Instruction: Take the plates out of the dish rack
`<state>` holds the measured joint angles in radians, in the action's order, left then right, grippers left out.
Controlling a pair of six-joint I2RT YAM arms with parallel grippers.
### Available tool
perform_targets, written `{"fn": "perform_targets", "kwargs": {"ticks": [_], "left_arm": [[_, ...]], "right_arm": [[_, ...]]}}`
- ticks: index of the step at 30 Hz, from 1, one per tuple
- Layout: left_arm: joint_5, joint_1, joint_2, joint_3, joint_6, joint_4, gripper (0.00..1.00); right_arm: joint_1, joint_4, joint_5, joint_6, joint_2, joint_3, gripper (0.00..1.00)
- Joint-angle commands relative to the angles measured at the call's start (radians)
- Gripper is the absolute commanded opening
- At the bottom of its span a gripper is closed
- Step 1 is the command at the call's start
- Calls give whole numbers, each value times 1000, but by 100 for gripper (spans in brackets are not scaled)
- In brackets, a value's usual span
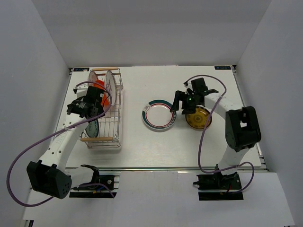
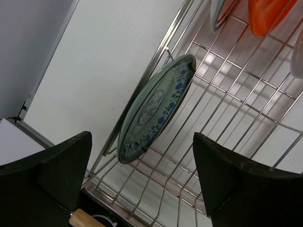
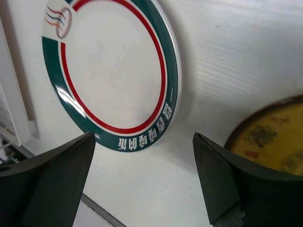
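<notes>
dish rack [image 1: 105, 113]: silver wire basket with wooden rod handles, at the left of the tabletop [image 1: 142, 149]; four plates upright inside.
left pincer [image 2: 142, 175]: wide open and empty, poised above the rack, fingers framing the teal-blue plate without touching it.
teal-blue plate [image 2: 154, 109]: on edge, leaning against the rack's side wires.
orange-red plate [image 1: 100, 92], white plate [image 1: 111, 81] and one more: further along, toward the rack's far end.
green-rimmed plate [image 1: 158, 114]: flat on the tabletop, right of the rack.
right pincer [image 3: 142, 175]: wide open, empty, over the gap between the two unloaded plates.
yellow plate [image 1: 198, 118]: flat, near the green-rimmed one.
step in hand: probably lining up on the teal-blue plate; two out, four to go.
next move: lower onto the rim, pinch, lift clear of the wires.
</notes>
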<state>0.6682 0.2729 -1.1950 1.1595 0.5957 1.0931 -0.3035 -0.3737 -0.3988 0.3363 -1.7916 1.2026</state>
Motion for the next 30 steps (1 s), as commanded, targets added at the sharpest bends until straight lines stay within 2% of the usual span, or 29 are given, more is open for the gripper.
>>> {"fn": "perform_targets", "kwargs": {"ticks": [1, 2, 3, 6, 15, 18, 20, 30], "left_arm": [[-32, -17, 22, -24, -42, -61, 96], [-32, -17, 12, -27, -46, -62, 95], [-32, -17, 6, -29, -51, -64, 88], [-16, -26, -6, -40, -65, -79, 76], [2, -44, -20, -95, -105, -133, 68], [2, -54, -44, -96, -105, -136, 60], [-1, -63, -57, -84, -105, -131, 50], [-16, -63, -41, -54, -129, -90, 32]], "right_arm": [[4, -36, 116, 10, 138, 37, 89], [3, -39, 156, 18, 159, 35, 89], [3, -33, 172, 30, 207, 25, 89], [7, -19, 218, 50, 285, 2, 89], [20, -111, 314, 53, 344, 49, 89], [26, -120, 318, 58, 359, 52, 89], [29, -117, 316, 61, 368, 46, 89], [37, -133, 333, 63, 356, 51, 89]]}}
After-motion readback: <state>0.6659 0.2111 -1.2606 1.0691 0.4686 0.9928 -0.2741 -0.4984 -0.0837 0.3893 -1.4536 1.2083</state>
